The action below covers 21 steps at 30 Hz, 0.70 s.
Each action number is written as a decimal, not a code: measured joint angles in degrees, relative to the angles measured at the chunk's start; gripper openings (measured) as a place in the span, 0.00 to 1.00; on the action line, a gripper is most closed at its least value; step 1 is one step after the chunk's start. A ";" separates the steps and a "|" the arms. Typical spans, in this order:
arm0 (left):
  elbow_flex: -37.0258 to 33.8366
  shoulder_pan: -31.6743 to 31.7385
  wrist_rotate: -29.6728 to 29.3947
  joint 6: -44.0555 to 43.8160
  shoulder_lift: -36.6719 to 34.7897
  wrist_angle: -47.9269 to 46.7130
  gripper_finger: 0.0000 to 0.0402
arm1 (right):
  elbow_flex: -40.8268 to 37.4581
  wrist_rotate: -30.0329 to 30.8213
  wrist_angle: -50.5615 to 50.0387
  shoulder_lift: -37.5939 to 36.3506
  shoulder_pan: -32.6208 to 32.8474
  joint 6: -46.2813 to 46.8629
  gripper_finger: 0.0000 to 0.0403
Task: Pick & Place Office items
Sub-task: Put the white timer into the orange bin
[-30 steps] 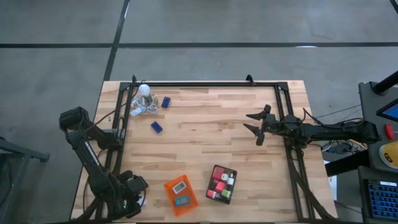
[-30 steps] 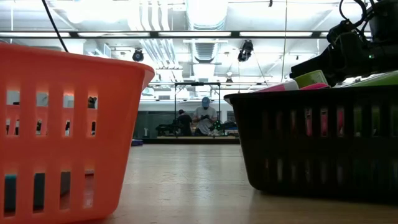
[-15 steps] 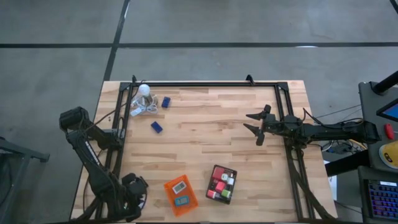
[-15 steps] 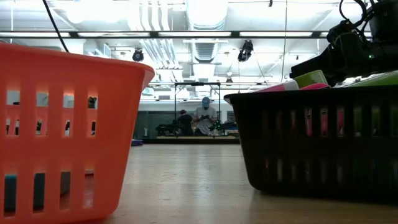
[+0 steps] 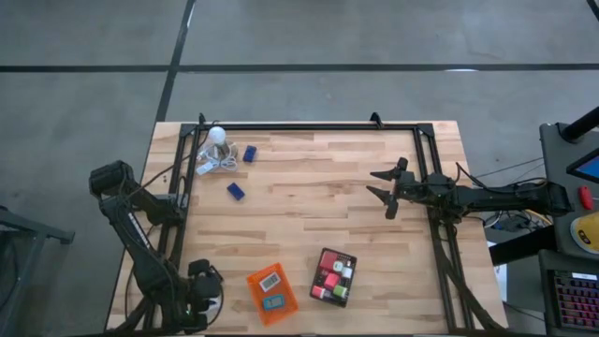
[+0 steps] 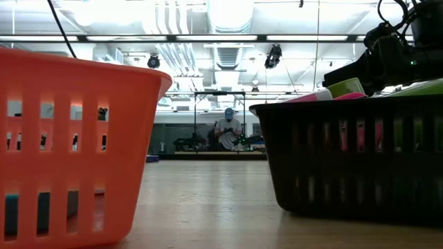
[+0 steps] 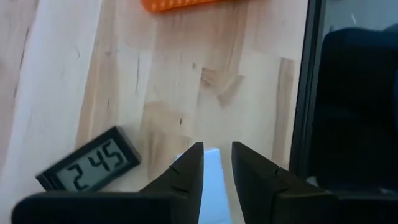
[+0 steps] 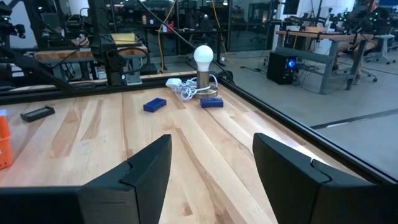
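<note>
— High view first: where are the office items?

— Spread about. Two dark blue blocks lie loose toward the table's (image 5: 309,201) 10 o'clock. The far blue block (image 5: 250,153) has its long axis running nearly 12 to 6, tipped a little toward 1. The near blue block (image 5: 235,191) lies along 11 to 5. A light bulb (image 5: 217,136) with a coiled white cable (image 5: 222,164) stands just beside the far one.

— And the rest?

— At 6 o'clock, the orange tray (image 5: 271,295) holds a white labelled box (image 5: 271,280) and a teal box (image 5: 273,301). The black tray (image 5: 334,276) just beside it is packed with red cubes (image 5: 331,264), pink and green bits.

— The left gripper (image 7: 217,146)?

— Low at the 7 o'clock corner, beside the orange tray. Its wrist view shows a pale blue-white piece (image 7: 212,180) in a narrow gap, but whether that piece is pinched I cannot tell. A small digital clock (image 7: 93,168) lies flat nearby, digits up.

— The right gripper (image 5: 374,183)?

— At 3 o'clock, pointing toward 9, its pincer spread wide and holding nothing.
</note>
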 joint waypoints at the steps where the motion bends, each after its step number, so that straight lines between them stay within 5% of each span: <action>1: 0.00 0.01 0.00 1.02 0.00 -0.18 0.22 | 0.00 0.00 -0.01 0.00 0.00 -0.04 0.54; 15: -0.04 -0.01 0.08 1.28 0.00 -2.08 0.22 | 0.00 0.00 0.01 0.00 0.01 -0.07 0.54; 21: -0.05 -0.20 1.09 -13.39 0.04 -3.73 0.23 | 0.02 0.00 0.00 0.00 0.01 -0.03 0.54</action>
